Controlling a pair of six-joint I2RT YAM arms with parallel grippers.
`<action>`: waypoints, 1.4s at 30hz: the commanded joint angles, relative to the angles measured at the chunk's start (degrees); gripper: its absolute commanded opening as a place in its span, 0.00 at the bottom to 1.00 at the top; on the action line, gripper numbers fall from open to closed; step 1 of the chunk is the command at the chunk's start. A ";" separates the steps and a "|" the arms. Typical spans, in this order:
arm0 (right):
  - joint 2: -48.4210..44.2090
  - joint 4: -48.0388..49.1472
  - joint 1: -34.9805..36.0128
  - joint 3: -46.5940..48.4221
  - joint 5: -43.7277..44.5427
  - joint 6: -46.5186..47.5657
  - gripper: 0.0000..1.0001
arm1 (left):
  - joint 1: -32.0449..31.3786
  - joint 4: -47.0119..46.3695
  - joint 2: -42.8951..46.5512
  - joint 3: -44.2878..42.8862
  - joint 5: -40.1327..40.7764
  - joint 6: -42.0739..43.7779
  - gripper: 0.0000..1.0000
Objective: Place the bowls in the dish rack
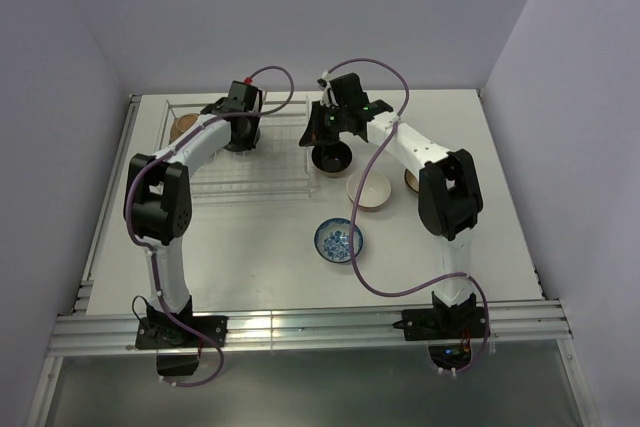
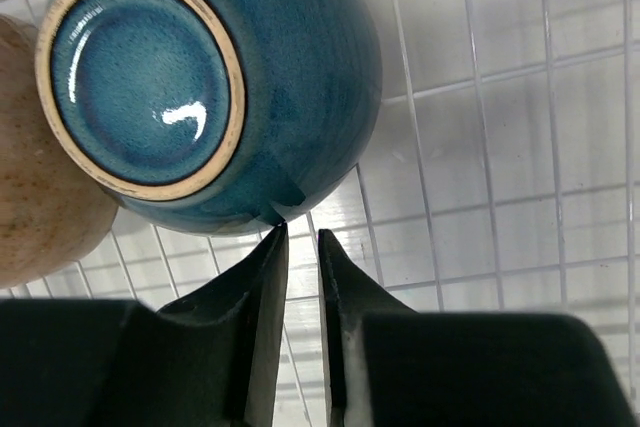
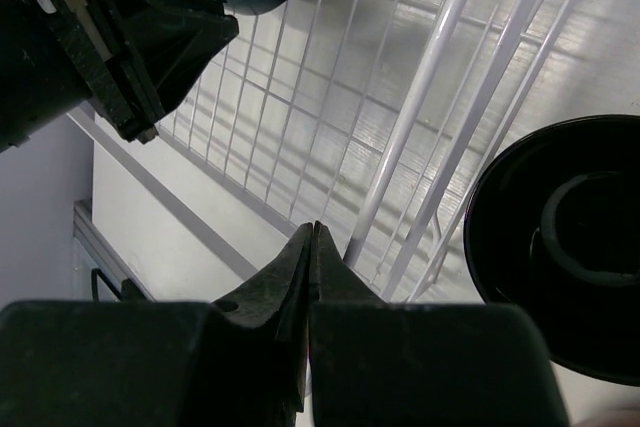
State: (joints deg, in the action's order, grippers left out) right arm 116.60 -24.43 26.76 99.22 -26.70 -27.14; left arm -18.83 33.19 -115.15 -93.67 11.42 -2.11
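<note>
Blue bowl (image 2: 200,87) and tan bowl (image 2: 40,197) sat in dish rack (image 2: 480,117) ahead of left gripper (image 2: 300,237), which was parted and empty. Right gripper (image 3: 312,232) was clenched empty; black bowl (image 3: 560,247) beside it, plus three, remained out.

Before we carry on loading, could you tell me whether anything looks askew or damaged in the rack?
The blue bowl in the rack sits bottom-up, its foot ring facing the left wrist camera, beside a tan bowl. Nothing looks spilled or broken.
</note>
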 commanded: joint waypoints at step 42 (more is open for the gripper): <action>-16.48 -10.30 -9.26 1.95 -1.07 13.16 0.94 | 16.79 -6.82 41.40 6.46 -39.68 -9.74 0.99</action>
State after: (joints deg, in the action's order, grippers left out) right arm 107.22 -35.03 21.08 102.76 -25.50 -17.12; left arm -5.30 26.87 -78.70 -88.88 -18.96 -7.42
